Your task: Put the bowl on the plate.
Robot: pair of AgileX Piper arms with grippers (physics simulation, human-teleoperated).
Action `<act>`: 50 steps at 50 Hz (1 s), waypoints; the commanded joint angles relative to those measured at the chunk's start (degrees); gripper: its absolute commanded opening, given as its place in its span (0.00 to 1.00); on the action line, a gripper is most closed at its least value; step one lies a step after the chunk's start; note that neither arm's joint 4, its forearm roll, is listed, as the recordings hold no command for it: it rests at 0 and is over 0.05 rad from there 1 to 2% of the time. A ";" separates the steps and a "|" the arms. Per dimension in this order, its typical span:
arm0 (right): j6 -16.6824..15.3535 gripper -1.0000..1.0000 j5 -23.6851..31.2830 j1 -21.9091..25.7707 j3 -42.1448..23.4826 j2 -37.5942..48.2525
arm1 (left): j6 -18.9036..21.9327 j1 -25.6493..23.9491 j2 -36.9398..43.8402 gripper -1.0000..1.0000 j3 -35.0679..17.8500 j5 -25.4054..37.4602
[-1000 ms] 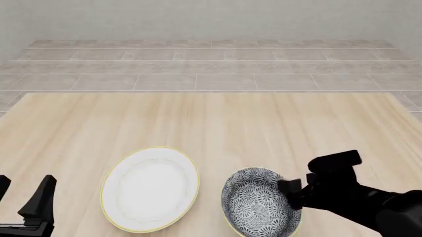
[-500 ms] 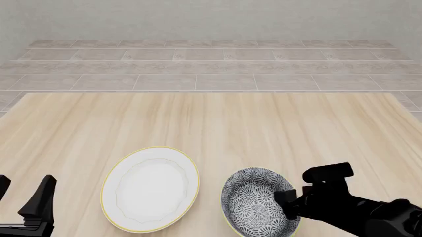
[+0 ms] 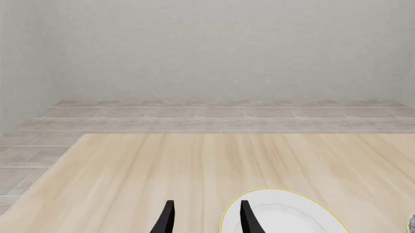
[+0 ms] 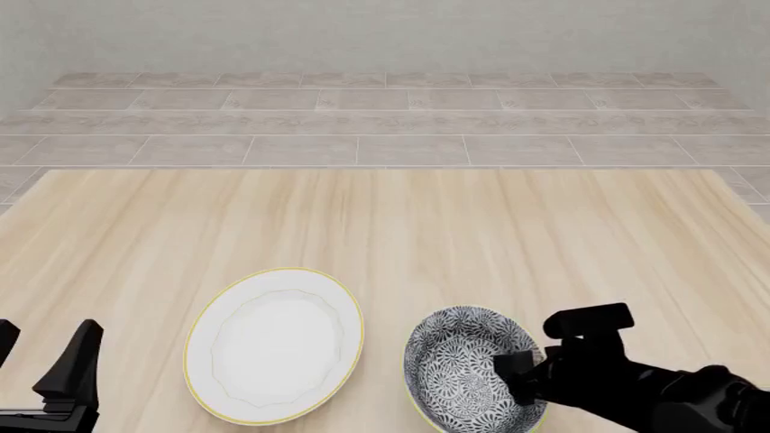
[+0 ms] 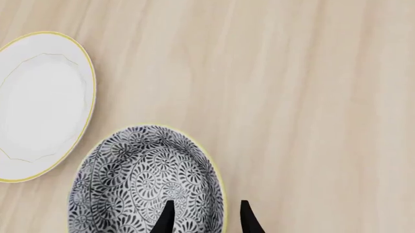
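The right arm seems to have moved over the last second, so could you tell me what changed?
The right gripper came down and back toward the near edge, its open fingers now straddling the bowl's right rim, not yet closed. The bowl, plate and left gripper stayed put.

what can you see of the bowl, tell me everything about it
The bowl is round and deep, glazed like ceramic, with a dense dark-grey and white floral pattern inside and a thin yellow rim. It sits upright on the wooden table, just right of the plate and apart from it. The right gripper straddles its right-hand rim, one finger inside and one outside, jaws open. Nothing lies in it.
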 commanded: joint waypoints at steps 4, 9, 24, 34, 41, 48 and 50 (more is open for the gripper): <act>0.53 1.00 -0.63 0.30 0.18 0.66 | 0.00 0.00 0.00 1.00 0.00 0.00; -1.15 0.00 -0.21 -0.93 0.04 0.15 | 0.00 0.00 0.00 1.00 0.00 0.00; -3.04 0.00 0.30 -2.06 -0.12 -0.91 | 0.00 0.00 0.00 1.00 0.00 0.00; -3.39 0.00 2.29 -3.06 -1.33 -3.22 | 0.00 0.00 0.00 1.00 0.00 0.00; -2.58 0.00 5.66 -3.07 -3.47 -6.81 | 0.00 0.00 0.00 1.00 0.00 0.00; -1.17 0.00 7.44 -2.82 -4.76 -9.26 | 0.00 0.00 0.00 1.00 0.00 0.00; -0.77 0.00 7.69 -2.82 -4.98 -9.59 | 0.00 0.00 0.00 1.00 0.00 0.00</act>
